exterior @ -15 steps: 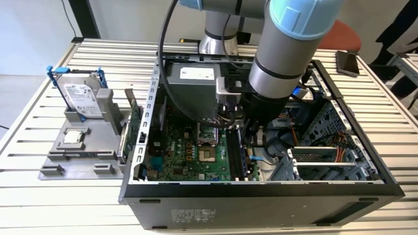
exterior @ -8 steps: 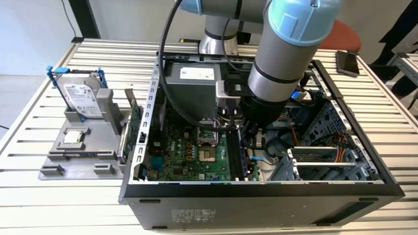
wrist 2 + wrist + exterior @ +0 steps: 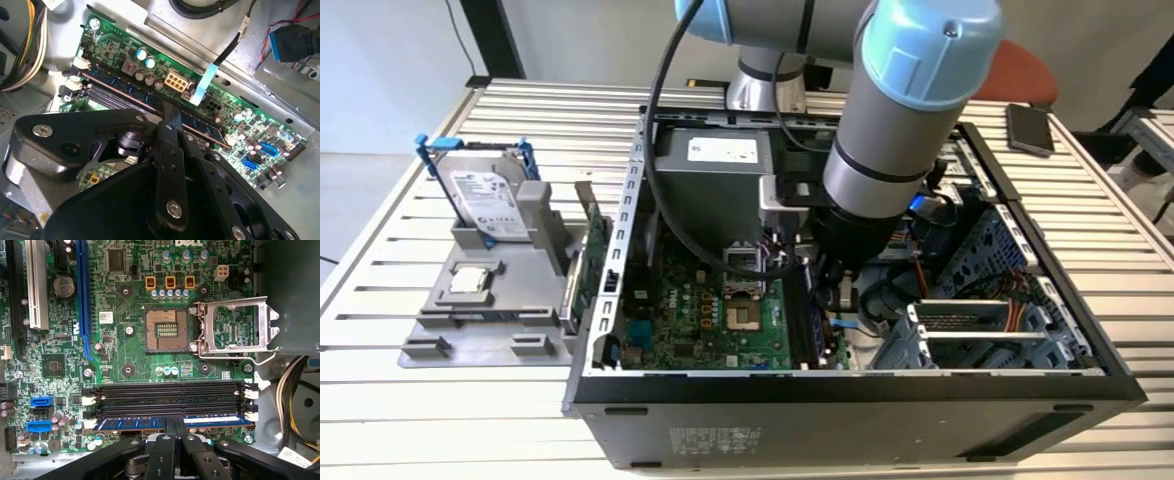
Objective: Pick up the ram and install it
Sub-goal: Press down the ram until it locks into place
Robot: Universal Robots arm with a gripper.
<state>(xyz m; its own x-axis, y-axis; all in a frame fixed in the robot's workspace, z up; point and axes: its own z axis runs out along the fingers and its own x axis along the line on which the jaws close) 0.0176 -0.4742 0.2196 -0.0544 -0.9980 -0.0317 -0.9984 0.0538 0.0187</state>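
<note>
The ram point(image 3: 135, 423) is a long narrow stick with a blue-looking board, dark chips and a white label. It stands in the outermost of the motherboard's memory slots, between white end clips. In the second wrist view the ram point(image 3: 120, 91) runs slantwise under the black fingers. My gripper point(image 3: 175, 426) is shut, its two fingertips pressed together and down on the ram's upper edge near mid-length. Its tip shows again as the gripper point(image 3: 171, 119) above the same slot. In the exterior view the gripper point(image 3: 834, 300) reaches deep into the open computer case point(image 3: 854, 385).
Three empty black memory slots point(image 3: 165, 396) lie beside the ram, then the open processor socket point(image 3: 165, 330). Cables point(image 3: 22, 45) and a drive cage point(image 3: 974, 330) crowd the case. Outside, on the exterior view's left, a hard drive point(image 3: 491, 200) with blue rails stands on a grey fixture beside a green card point(image 3: 594, 255).
</note>
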